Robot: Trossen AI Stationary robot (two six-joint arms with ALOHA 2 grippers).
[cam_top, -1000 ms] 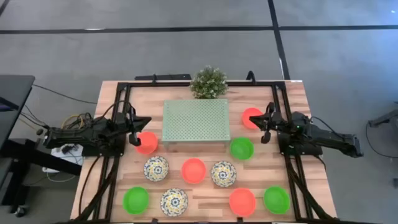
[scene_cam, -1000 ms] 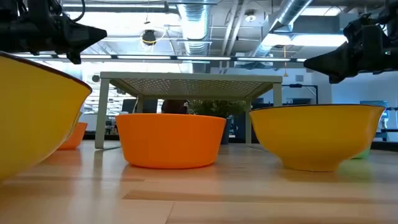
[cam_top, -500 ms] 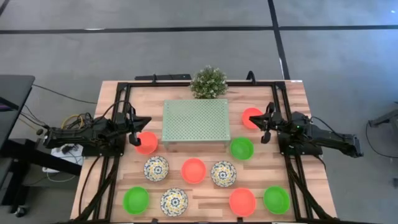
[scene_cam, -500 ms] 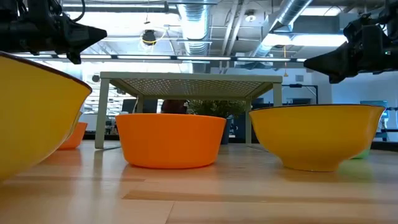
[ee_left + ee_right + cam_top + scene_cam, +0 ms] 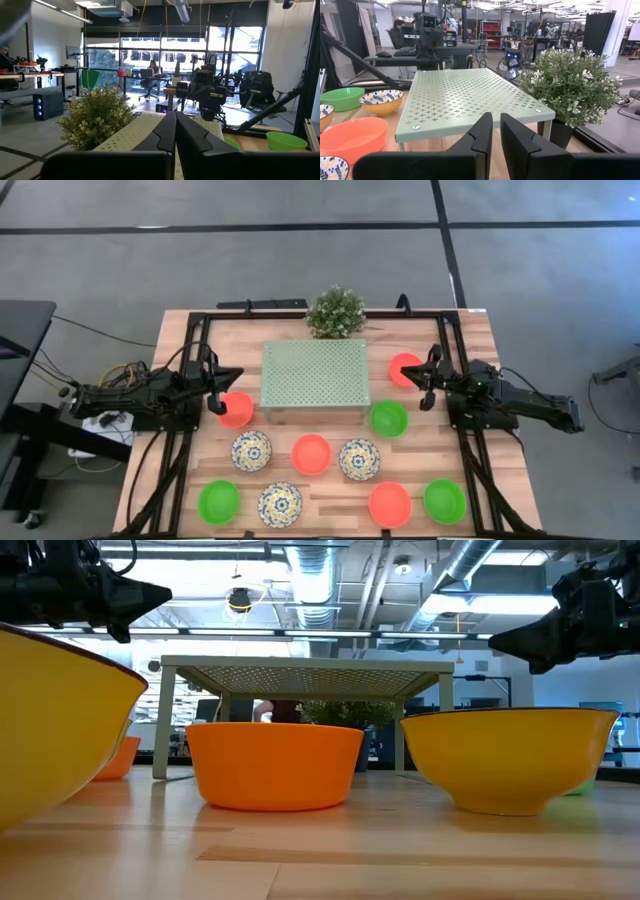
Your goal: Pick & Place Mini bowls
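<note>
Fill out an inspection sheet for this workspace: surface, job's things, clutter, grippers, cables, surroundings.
Surface: light wooden table edged by a black metal frame.
Job's things: ten small round bowls on the wood, none on the platform; four plain orange-red bowls, three plain green bowls, three white patterned bowls.
Clutter: pale green perforated rectangular platform mid-table; small bushy green plant behind it.
Grippers: left gripper shut and empty, beside an orange-red bowl left of the platform; right gripper nearly shut, a slim gap, holding nothing, by the orange-red bowl right of the platform.
Cables: bundled wires by the left arm's base.
Surroundings: grey floor; office desks and seated people beyond, in the wrist views.
</note>
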